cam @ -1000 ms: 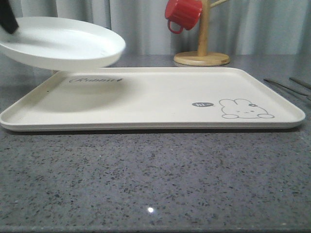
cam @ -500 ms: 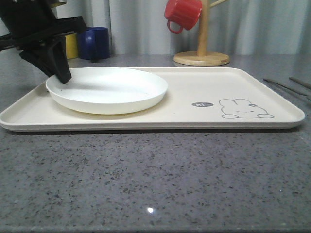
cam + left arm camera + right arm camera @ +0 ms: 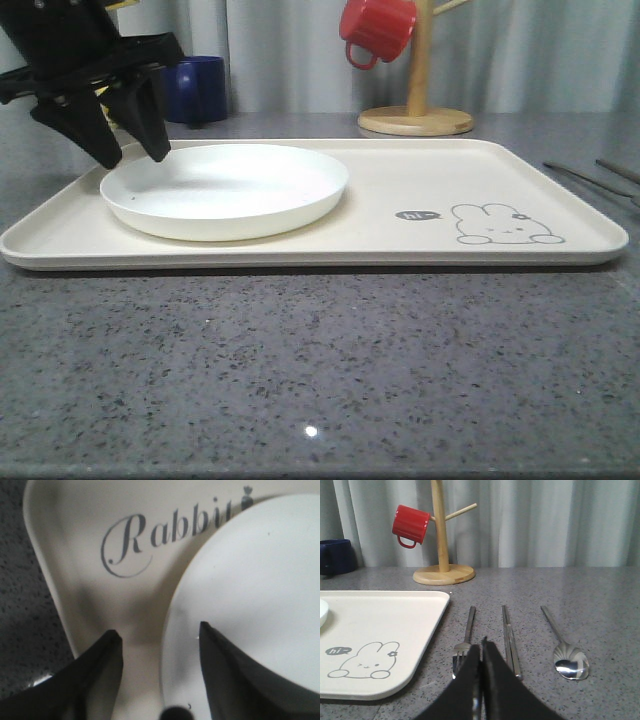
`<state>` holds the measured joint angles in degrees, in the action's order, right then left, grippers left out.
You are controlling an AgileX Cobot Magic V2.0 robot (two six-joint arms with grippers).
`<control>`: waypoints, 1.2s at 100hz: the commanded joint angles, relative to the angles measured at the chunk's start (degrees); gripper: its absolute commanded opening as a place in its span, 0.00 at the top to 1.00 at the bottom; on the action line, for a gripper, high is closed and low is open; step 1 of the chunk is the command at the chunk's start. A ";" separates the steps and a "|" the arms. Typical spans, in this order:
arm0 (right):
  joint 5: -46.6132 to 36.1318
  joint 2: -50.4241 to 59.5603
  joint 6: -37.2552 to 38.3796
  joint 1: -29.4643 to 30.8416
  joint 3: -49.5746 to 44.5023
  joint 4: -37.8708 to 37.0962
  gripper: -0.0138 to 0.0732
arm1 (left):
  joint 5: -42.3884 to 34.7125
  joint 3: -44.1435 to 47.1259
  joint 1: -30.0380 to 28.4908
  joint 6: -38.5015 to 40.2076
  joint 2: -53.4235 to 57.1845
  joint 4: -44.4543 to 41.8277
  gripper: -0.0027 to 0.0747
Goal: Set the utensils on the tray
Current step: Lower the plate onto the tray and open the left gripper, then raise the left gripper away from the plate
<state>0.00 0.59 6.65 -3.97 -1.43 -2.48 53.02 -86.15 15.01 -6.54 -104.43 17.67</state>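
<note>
The white plate [image 3: 225, 188] lies flat on the left half of the cream tray [image 3: 400, 190], beside the "Rabbit" script. My left gripper [image 3: 133, 157] stands open over the plate's far-left rim, one finger on each side of it and neither pressing it. In the left wrist view the plate [image 3: 250, 590] rim runs between the spread fingers of the gripper [image 3: 157, 632] above the tray [image 3: 75, 540]. The right gripper [image 3: 481, 644] is shut and empty, low over the table to the right of the tray [image 3: 385, 615]. Ahead of it lie the fork [image 3: 466, 635], knife [image 3: 509, 635] and spoon [image 3: 567, 657].
A wooden mug tree [image 3: 415, 118] with a red mug [image 3: 377, 30] stands behind the tray. A navy mug [image 3: 197, 90] sits at the back left, just behind my left gripper. Grey curtains close off the back. Speckled grey table [image 3: 320, 370] stretches in front of the tray.
The plate came down from the air at the left onto the tray. My left gripper let go of its rim and opened, lifting slightly.
</note>
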 commanded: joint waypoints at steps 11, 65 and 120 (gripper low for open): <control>-4.65 0.93 -0.49 0.32 -0.14 -0.06 0.92 | -9.27 -0.15 0.62 -0.13 9.58 1.66 0.46; -4.65 0.93 -0.49 0.32 -0.14 -0.06 0.92 | -36.65 34.10 0.62 -0.22 47.75 -0.74 0.46; -8.05 0.93 -0.49 0.32 -0.14 -0.06 0.92 | -43.28 57.02 0.62 -0.22 78.39 -6.93 0.50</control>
<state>-1.97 0.59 6.65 -3.97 -1.43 -2.48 14.93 -29.36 15.24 -6.58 -28.59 11.51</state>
